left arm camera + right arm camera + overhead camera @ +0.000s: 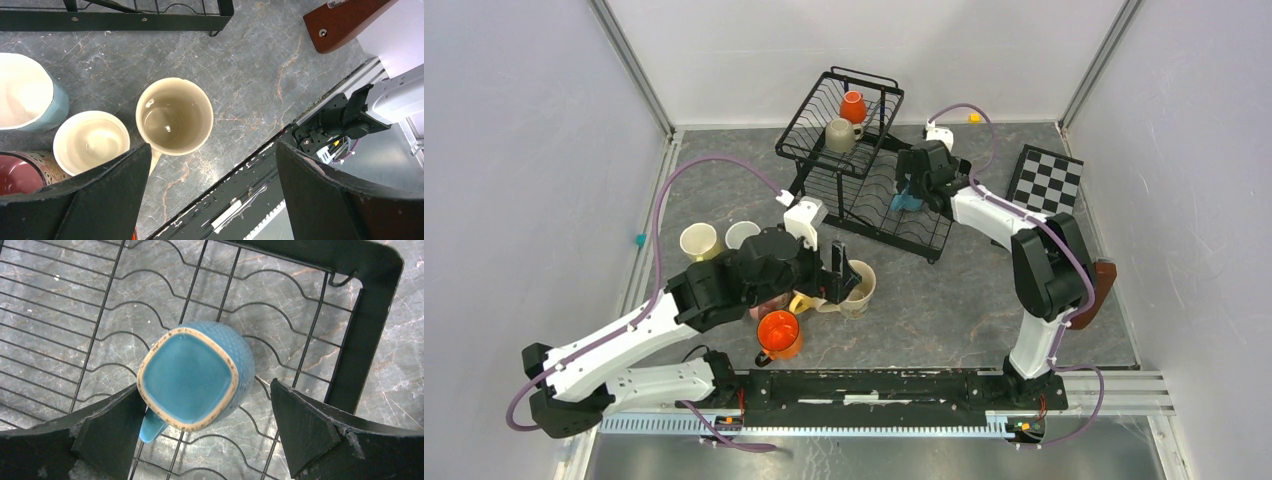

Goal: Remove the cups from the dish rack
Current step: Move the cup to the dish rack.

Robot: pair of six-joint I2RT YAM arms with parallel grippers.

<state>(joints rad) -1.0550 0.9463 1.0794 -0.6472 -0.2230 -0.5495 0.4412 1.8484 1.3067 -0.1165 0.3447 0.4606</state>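
Note:
The black wire dish rack [814,130] stands at the back. Its upper basket holds an orange cup [853,105] and a beige cup [841,134]. On the lower tray [372,315] a blue cup [192,375] stands upside down, base up. My right gripper [207,430] hangs open over the blue cup [909,200], fingers on either side and the left one beside its handle. My left gripper [212,190] is open and holds nothing, just past a beige cup [174,115] on the table. Near that one stand a cream cup [91,142], a light blue cup [22,92] and a pink cup [12,172].
On the table's left stand two pale cups [698,241], and an orange cup [778,333] sits near the front. A checkered board [1046,180] lies at the back right, a brown object [1104,290] by the right arm. A black rail [884,385] runs along the near edge.

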